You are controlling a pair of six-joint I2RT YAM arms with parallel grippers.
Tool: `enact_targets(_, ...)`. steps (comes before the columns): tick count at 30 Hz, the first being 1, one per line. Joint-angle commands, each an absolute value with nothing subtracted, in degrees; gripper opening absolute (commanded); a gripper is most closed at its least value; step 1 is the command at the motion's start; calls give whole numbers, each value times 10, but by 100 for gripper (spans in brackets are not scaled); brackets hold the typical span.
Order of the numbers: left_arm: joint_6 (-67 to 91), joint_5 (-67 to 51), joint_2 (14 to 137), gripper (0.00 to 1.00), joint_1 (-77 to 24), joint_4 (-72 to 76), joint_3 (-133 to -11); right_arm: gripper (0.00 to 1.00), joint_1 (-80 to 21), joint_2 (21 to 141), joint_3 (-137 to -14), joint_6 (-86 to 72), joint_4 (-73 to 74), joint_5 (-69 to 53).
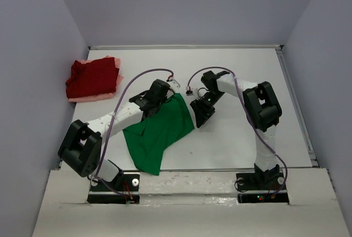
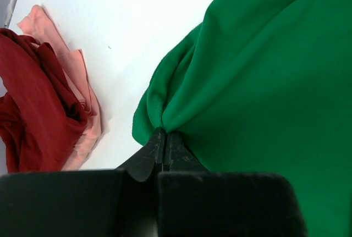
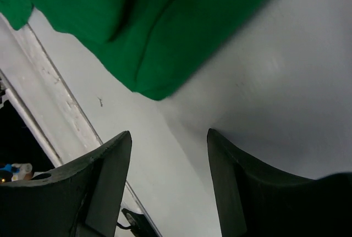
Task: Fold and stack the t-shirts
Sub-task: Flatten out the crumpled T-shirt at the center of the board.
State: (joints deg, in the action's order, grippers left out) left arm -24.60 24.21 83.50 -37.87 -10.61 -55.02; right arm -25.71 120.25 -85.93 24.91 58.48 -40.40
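**Green shirt gripped at one side, the other side not yet taken**

Nearest the arm bases, the lower tip of the green shirt [image 1: 158, 138] reaches almost to the near edge of the surface [image 1: 247, 83]. From there the cloth runs up and to the right in an uneven, rumpled sheet and is not laid flat.

At its upper left corner a bunched fold is pinched in the left end effector [image 2: 164, 138], whose jaws are fully closed on the cloth. Just beside the shirt's right edge the right end effector [image 3: 169, 143] is held low over the surface. Its jaws stand partly apart, and only bare surface is seen between them, so nothing is held there.

The step in hand is judged to be spreading the green shirt before folding. It would be done well if a matching corner or shoulder on the right side is taken, not a loose mid-edge, and only one layer is caught. The cloth should then be drawn taut between both grips and lowered flat, so that creases are not folded in.

Farther back, at the far left, the red shirt [image 1: 92, 77] lies folded on the pink shirt [image 1: 82, 98], which shows only at the edges. This stack is well apart from the green shirt.

No brand, label or writing can be read anywhere.
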Motion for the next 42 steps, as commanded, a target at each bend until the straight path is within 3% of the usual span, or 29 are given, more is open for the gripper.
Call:
enact_targets(1,-245,255,832,0,-380,-98,-561,63,-289,1250,-907,272,608,-451)
enact_targets(10,-247,263,833,0,-381,-100,-555,61,-322,1354,-1025,279,644,-474)
enact_targets(13,-248,267,829,0,-381,-99,-550,44,-337,1377,-1044,277,645,-469)
enact_targets(14,-250,270,827,0,-380,-99,-548,25,-337,1382,-1047,276,645,-468)
enact_targets(17,-256,279,818,0,-380,-96,-539,0,-342,1379,-1036,268,629,-454)
enact_targets(22,-281,314,806,0,-380,-72,-533,0,-342,1292,-949,242,571,-349)
enact_targets(30,-373,388,774,0,-372,-4,-592,0,-293,1069,-926,220,542,-226)
enact_targets(42,-471,430,744,0,-367,18,-712,0,-246,948,-983,234,568,-141)
